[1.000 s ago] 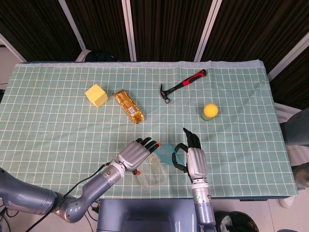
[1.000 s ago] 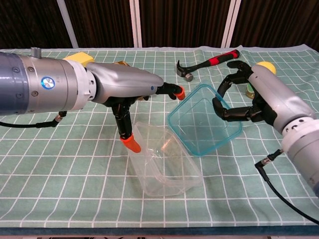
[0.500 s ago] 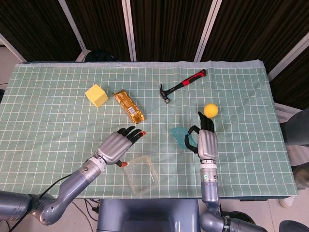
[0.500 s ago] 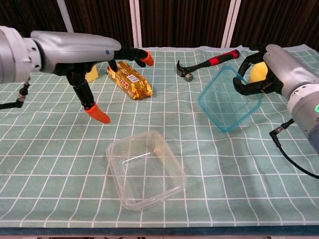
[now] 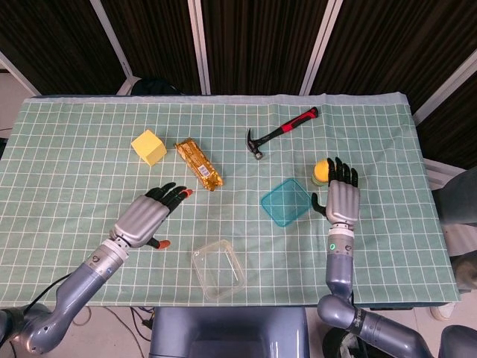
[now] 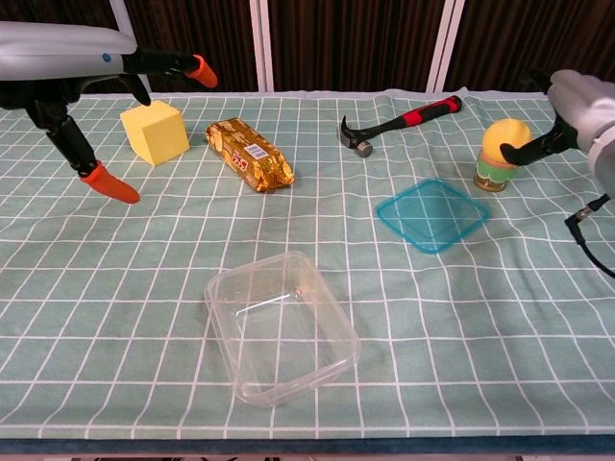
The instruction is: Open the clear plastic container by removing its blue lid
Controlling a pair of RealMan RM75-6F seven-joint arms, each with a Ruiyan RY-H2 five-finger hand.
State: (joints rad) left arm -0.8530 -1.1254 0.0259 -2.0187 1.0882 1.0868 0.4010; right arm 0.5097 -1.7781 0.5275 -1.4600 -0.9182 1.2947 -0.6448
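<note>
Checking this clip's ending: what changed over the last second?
The right hand carried the lid rightward, laid it flat and let go. The left hand released the container and drew back left. Hammer, block and packet stayed put.

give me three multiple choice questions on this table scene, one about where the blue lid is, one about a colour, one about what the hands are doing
1. Where does the blue lid lie?
A. on the clear container
B. flat on the cloth, apart from the container
C. on the hammer

2. What colour is the hammer grip?
A. red
B. green
C. white

3. What state are the two hands in?
A. both holding the lid
B. left holding the container
C. both empty, fingers spread

Answers:
1 B: the lid rests on the cloth beside the right hand, clear of the open clear container.
2 A: the grip shows red in both views.
3 C: the left hand and the right hand hold nothing.
</note>
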